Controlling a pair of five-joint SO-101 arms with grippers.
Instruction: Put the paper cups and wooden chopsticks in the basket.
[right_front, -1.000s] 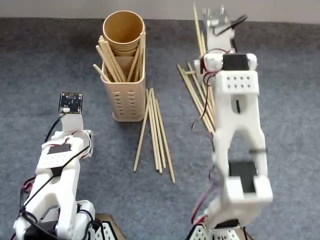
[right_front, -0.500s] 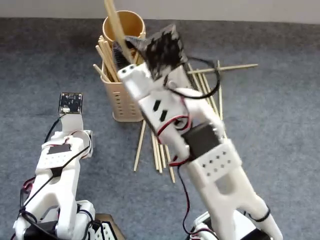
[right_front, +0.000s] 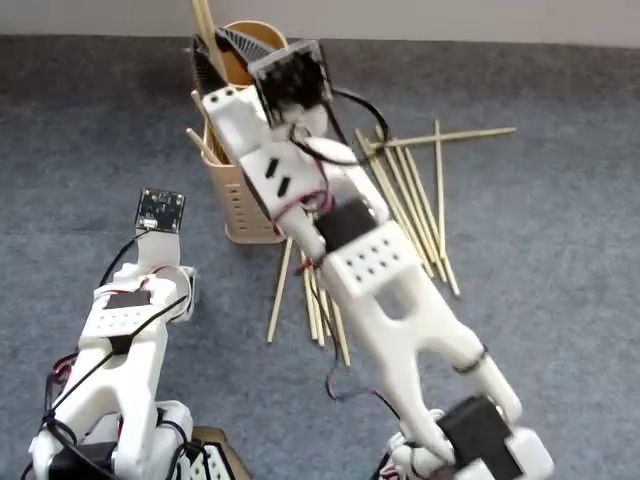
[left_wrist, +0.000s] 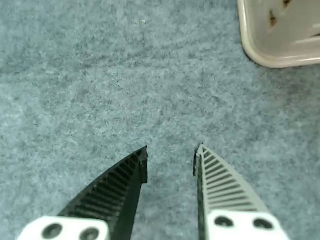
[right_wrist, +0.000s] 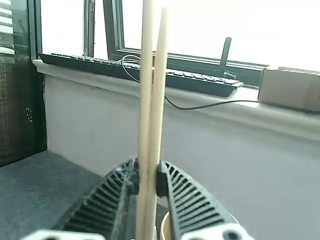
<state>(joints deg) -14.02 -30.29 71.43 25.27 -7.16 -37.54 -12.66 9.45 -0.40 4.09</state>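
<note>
A beige perforated basket (right_front: 243, 205) stands upright at the back of the grey carpet, with stacked paper cups (right_front: 240, 62) and several wooden chopsticks (right_front: 201, 145) in it. My right arm stretches across the table, and its gripper (right_front: 222, 50) sits over the basket's mouth. That right gripper (right_wrist: 146, 175) is shut on two chopsticks (right_wrist: 151, 90) that stand upright and rise past the basket's top (right_front: 204, 22). My left gripper (left_wrist: 170, 157) is open over bare carpet, a short way left of the basket's corner (left_wrist: 280, 40).
Loose chopsticks (right_front: 412, 190) lie fanned on the carpet right of the basket. Another bundle (right_front: 312, 300) lies just in front of it, partly under my right arm. The left arm's base (right_front: 110, 400) is at the front left.
My right arm swung from the chopstick pile on the right over to the basket's mouth, carrying chopsticks. The left arm shifted slightly towards the basket.
</note>
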